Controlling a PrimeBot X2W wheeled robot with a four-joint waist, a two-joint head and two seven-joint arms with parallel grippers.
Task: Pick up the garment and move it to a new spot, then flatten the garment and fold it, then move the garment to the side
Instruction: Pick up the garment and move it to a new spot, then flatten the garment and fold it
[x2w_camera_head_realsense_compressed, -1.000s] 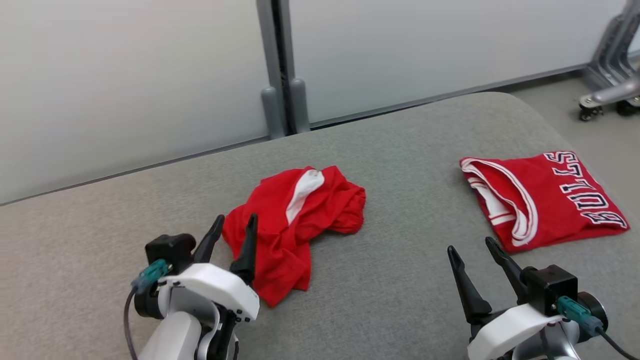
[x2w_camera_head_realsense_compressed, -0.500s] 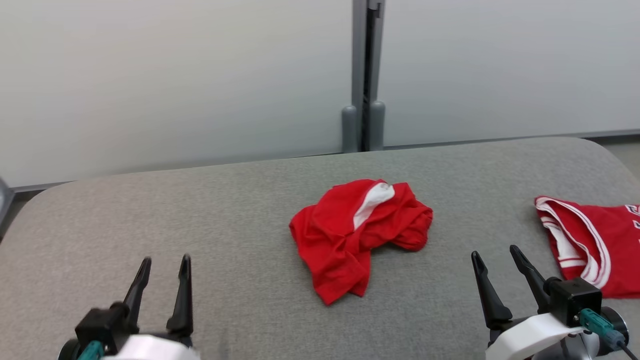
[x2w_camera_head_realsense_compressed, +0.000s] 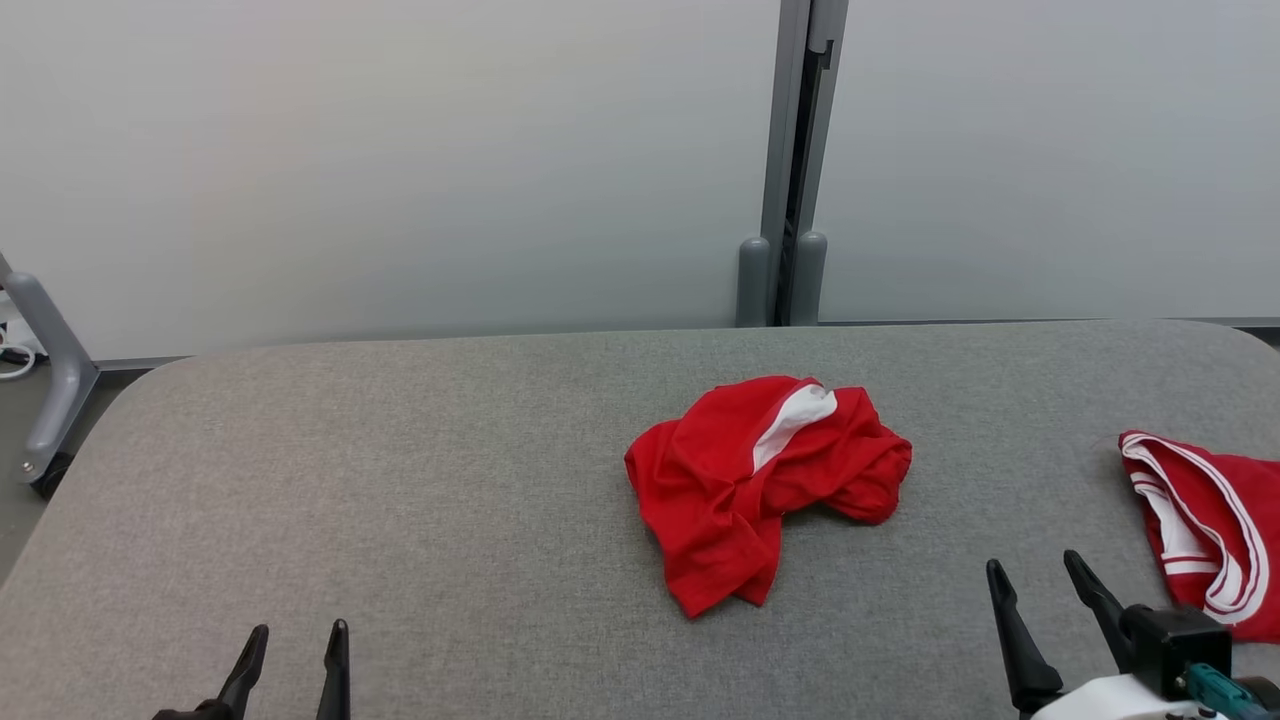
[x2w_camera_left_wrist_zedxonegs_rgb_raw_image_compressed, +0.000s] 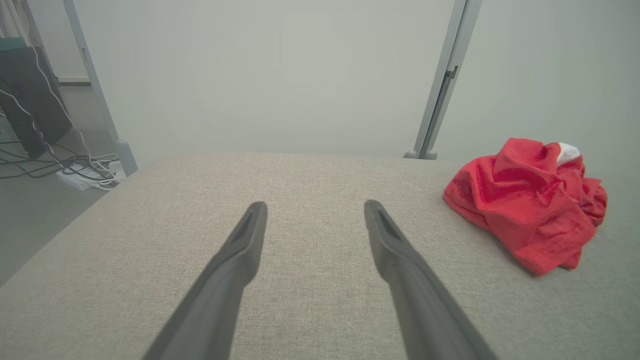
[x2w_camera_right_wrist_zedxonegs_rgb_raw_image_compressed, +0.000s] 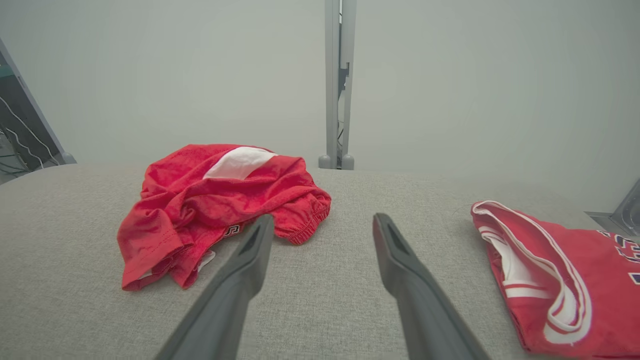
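Lying on the surface (x2w_camera_head_realsense_compressed: 400, 480): two red garments, crumpled garment (x2w_camera_head_realsense_compressed: 760, 480) at 12 o'clock, folded jersey (x2w_camera_head_realsense_compressed: 1210, 520) at 3 o'clock; left tool (x2w_camera_head_realsense_compressed: 298, 640) and right tool (x2w_camera_head_realsense_compressed: 1032, 562) wide open, empty.

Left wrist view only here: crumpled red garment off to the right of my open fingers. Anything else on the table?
Observer: Yes. A folded garment, red with white trim, lies at the right end of the table.
Operator: Where's the other arm?
Observer: The right gripper is open and empty, low at the near edge. It points at the gap between the two garments and touches neither.
Operator: Any good edge on the crumpled one?
Observer: The crumpled garment has a gathered elastic edge on the side facing the right gripper.
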